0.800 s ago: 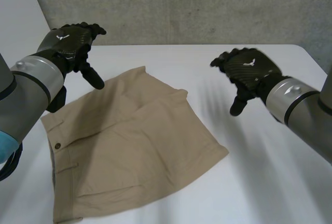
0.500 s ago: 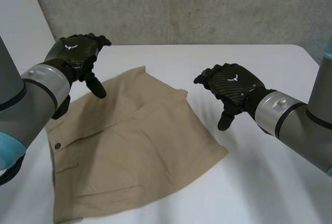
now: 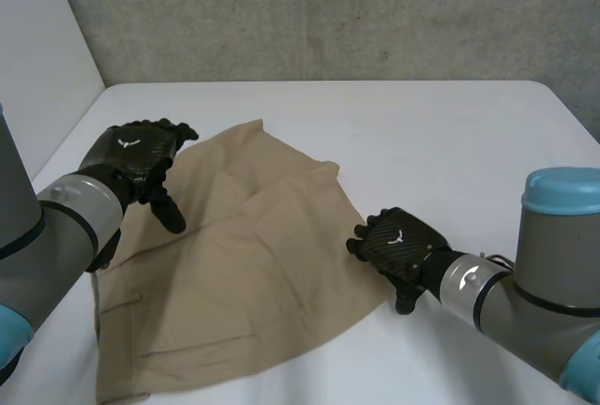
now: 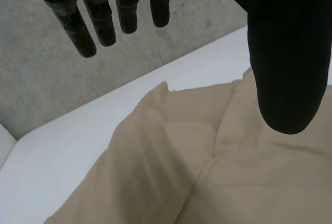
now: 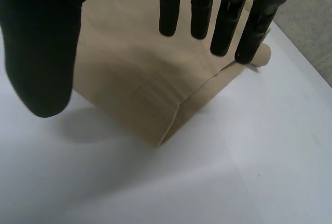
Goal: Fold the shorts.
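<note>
Tan shorts (image 3: 244, 264) lie folded on the white table (image 3: 450, 142), waistband with a button toward the near left. My left hand (image 3: 141, 157) hovers over the shorts' far left edge, fingers straight and spread, holding nothing. In the left wrist view the shorts (image 4: 207, 172) lie below its fingers (image 4: 104, 22), apart from them. My right hand (image 3: 398, 246) hangs low at the shorts' right corner, fingers relaxed and empty. The right wrist view shows that folded corner (image 5: 161, 130) under its fingertips (image 5: 223, 27), with a gap between them.
A grey concrete wall (image 3: 328, 11) stands behind the table. Bare white tabletop stretches to the right of the shorts and behind them. A pale panel (image 3: 37, 58) rises at the table's far left.
Both hands have come down and nearer: the left toward the shorts' far left edge, the right leftward and down to the shorts' right corner. The shorts have not moved.
</note>
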`<action>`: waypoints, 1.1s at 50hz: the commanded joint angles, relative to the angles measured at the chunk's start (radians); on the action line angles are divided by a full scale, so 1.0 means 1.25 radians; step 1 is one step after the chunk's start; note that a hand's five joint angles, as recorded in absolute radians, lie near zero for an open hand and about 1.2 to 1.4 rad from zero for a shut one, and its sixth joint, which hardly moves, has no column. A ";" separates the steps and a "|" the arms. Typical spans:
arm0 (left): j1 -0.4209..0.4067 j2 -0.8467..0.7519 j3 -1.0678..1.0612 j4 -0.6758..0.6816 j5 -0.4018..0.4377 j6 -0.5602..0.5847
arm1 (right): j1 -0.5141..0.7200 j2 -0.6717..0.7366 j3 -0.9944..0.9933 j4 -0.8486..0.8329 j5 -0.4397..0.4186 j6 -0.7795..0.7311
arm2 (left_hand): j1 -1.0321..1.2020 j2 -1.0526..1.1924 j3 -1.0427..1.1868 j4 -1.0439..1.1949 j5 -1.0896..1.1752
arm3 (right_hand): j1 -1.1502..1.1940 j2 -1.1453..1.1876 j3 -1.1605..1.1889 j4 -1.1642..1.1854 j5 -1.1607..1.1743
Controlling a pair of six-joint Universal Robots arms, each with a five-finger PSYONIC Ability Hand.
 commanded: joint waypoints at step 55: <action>0.005 0.075 -0.118 0.058 0.000 -0.005 | -0.012 0.014 -0.155 -0.127 0.191 0.033 | -0.008 -0.022 -0.032 -0.012 -0.016 | -0.076 -0.114 -0.117 -0.117 -0.108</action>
